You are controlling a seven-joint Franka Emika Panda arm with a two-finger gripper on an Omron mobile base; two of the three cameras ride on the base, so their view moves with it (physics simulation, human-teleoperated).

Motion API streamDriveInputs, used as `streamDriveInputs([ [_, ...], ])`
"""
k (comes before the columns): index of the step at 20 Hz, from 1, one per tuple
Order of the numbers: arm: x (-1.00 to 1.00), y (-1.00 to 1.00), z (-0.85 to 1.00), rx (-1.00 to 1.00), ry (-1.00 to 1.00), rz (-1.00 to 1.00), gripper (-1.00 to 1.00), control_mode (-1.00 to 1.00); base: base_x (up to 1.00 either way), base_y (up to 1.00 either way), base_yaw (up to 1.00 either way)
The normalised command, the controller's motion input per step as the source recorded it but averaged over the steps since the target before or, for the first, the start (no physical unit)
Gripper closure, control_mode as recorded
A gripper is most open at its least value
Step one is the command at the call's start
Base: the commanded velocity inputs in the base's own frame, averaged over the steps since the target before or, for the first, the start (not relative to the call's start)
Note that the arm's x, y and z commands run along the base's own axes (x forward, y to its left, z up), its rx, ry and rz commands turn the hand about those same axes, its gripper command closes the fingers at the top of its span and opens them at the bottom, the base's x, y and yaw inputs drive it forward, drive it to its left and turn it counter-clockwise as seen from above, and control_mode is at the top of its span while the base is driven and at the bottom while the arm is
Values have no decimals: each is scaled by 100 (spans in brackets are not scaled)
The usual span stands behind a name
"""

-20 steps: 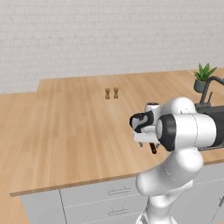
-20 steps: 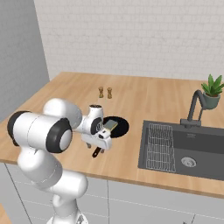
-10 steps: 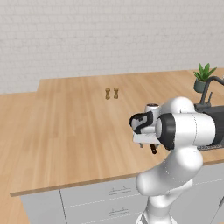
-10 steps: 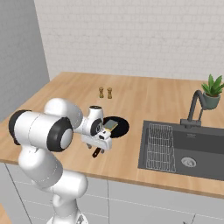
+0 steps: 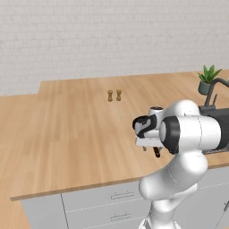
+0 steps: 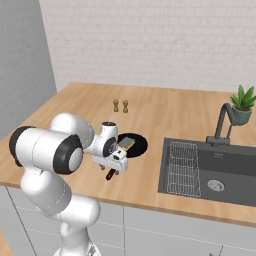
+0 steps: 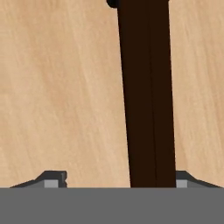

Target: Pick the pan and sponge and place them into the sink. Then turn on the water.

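The black pan [image 6: 137, 146] lies on the wooden counter left of the sink [image 6: 235, 167], and the yellow sponge [image 6: 126, 142] rests on it. The pan's long dark handle [image 7: 146, 96] points toward the counter's front edge, its end showing under my hand [image 5: 156, 153]. My gripper [image 7: 119, 178] is down over that handle, open, with one fingertip [image 7: 54, 177] standing clear on the left and the other [image 7: 183, 177] close against the handle's right side. The same gripper [image 6: 115, 169] hangs just in front of the pan. No water runs from the dark faucet [image 6: 222, 120].
A wire rack [image 6: 183, 167] sits in the sink's left half. A potted plant [image 6: 242, 102] stands behind the faucet. Two small wooden shakers [image 6: 120, 105] stand farther back on the counter [image 5: 67, 134]. The counter's front edge is near the handle end.
The jaws have narrowed somewhat around the pan handle. The arm and the pan have stayed about where they were.
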Motion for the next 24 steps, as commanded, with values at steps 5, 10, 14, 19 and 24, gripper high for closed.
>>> streamDriveInputs([
  [5, 0, -12, -4, 0, -1, 1, 100, -100, 0, 0, 0],
  [10, 0, -15, 2, 0, -3, 4, 100, -100, 0, 0, 0],
  [14, 0, -4, 20, 0, -2, 4, 100, -100, 0, 0, 0],
  [19, -6, 0, 74, 0, -4, 3, 100, -100, 0, 0, 0],
  [24, -14, -2, 95, 0, -7, 2, 100, -100, 0, 0, 0],
])
